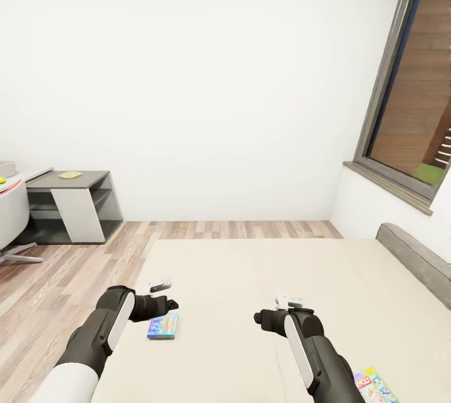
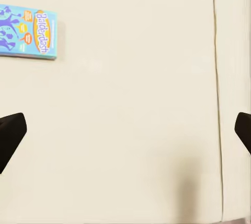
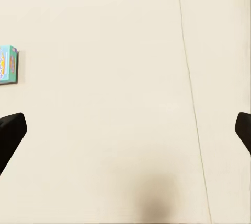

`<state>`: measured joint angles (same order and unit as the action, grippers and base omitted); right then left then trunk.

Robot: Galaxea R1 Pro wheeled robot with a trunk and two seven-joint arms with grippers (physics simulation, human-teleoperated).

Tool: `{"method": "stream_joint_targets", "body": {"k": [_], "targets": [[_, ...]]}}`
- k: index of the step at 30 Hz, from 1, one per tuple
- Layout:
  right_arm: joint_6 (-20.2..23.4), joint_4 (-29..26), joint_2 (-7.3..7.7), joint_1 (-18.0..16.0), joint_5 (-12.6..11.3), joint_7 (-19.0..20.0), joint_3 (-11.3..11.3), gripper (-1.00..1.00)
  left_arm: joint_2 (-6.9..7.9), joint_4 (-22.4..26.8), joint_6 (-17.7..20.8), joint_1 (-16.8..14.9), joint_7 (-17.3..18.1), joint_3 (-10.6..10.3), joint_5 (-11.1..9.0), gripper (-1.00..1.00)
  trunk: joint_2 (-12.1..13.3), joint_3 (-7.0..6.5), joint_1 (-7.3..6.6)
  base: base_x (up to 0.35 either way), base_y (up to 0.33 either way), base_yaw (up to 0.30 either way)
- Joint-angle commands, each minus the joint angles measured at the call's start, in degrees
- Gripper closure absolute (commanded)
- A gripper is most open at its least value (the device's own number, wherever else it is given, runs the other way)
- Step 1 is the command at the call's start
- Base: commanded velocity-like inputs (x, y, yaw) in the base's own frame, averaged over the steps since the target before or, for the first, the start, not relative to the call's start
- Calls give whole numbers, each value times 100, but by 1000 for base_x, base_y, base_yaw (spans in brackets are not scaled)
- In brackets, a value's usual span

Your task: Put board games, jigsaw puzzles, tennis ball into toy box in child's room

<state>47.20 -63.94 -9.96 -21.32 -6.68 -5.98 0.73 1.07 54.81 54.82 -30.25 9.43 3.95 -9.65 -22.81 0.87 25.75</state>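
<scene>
Scene: We stand at the wide beige bed (image 1: 263, 277), both dark arms reaching out over the mattress in the lower half of the head view.
Left claw: The left gripper (image 2: 125, 130) hangs above bare mattress, its dark fingertips (image 2: 10, 132) at opposite edges of the left wrist view, spread wide with nothing between them.
Right claw: The right gripper (image 3: 125, 130) is likewise spread wide and empty over the sheet.
First game: The flat blue Balderdash board game box (image 1: 163, 326) lies on the bed at lower left of the head view, just beside our left forearm, untouched.
Second game: A flat multicoloured board game box (image 1: 374, 385) lies at the lower right corner, partly cut off by the frame edge.
Table: A grey desk with a shelf (image 1: 72, 202) sits at the left edge, well apart from the bed; a small yellow flat item (image 1: 70, 175) rests on it, too small for us to identify.
Progress: We judge the task barely begun: both bed games remain to be picked up and carried to the toy box, and the table toys too, as far as we can tell.
</scene>
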Motion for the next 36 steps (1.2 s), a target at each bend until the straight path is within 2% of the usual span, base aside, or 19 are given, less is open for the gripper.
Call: {"method": "stream_joint_targets", "body": {"k": [1,27,36], "targets": [[17,-4,-4,-4,-62,-53,6,-100,-1,4,29,-4,12,9,-10,-100,-10,9,4,0,-288,0],[17,-4,-4,-4,-62,-51,6,-100,-10,4,29,-1,8,9,-10,-100,-10,9,4,0,-290,0],[17,-4,-4,-4,-62,-48,6,-100,-10,4,30,-4,15,9,-10,-100,-10,9,4,0,-98,0]]}}
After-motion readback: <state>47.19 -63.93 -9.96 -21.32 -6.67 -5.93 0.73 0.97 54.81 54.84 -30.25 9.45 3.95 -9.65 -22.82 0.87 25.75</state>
